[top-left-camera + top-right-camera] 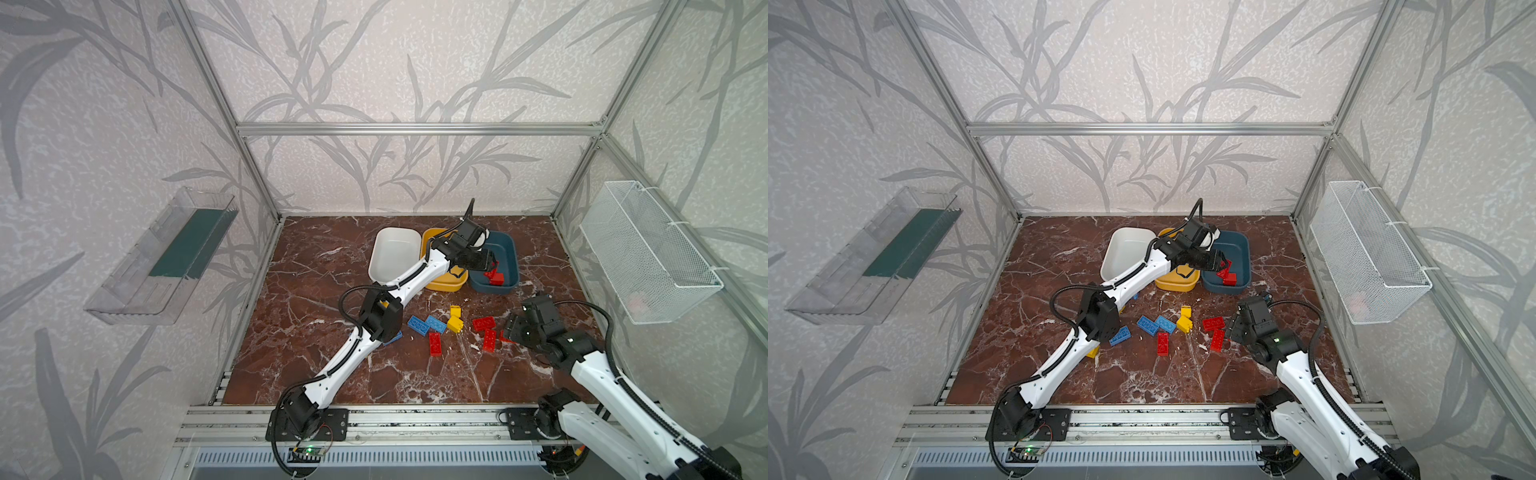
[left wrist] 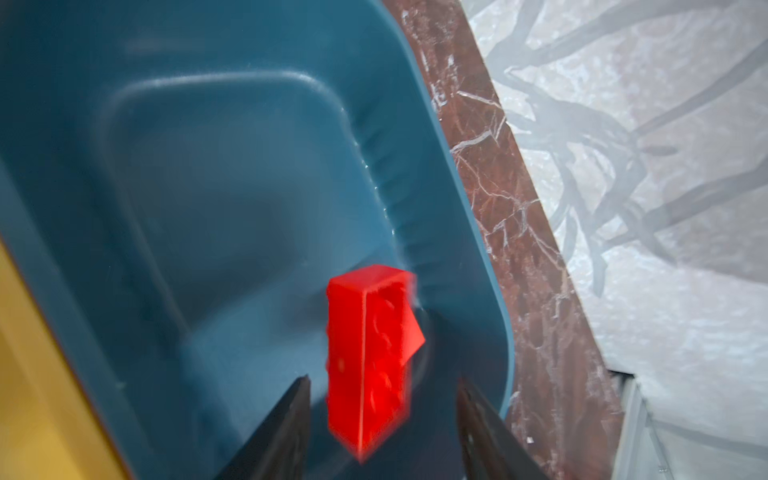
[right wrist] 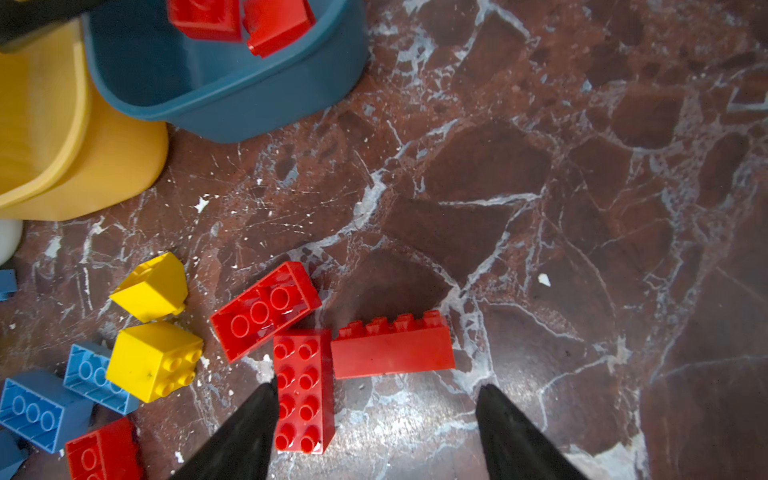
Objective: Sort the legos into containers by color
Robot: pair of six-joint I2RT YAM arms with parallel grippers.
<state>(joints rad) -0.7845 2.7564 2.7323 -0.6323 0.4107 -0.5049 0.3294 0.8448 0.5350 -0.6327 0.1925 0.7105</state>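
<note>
Red brick (image 2: pixel 368 365), blurred, showed between the left gripper (image 2: pixel 383 379) fingers, clear of both. The jaws stood apart over the teal tub (image 2: pixel 232 199), gripping nothing. More red bricks (image 1: pixel 494 277) lay in that tub's near end. Yellow tub (image 1: pixel 444 286) touched it and white tub (image 1: pixel 392 253) came next, in a row at the back of the marble tabletop (image 1: pixel 311 266). Loose blue bricks (image 1: pixel 419 325), yellow blocks (image 1: pixel 455 324) and a studs-up red brick (image 3: pixel 303 390) lay nearer the front. Right gripper (image 3: pixel 378 385) hung there, jaws spread and empty, one finger just beside the studs-up red brick.
</note>
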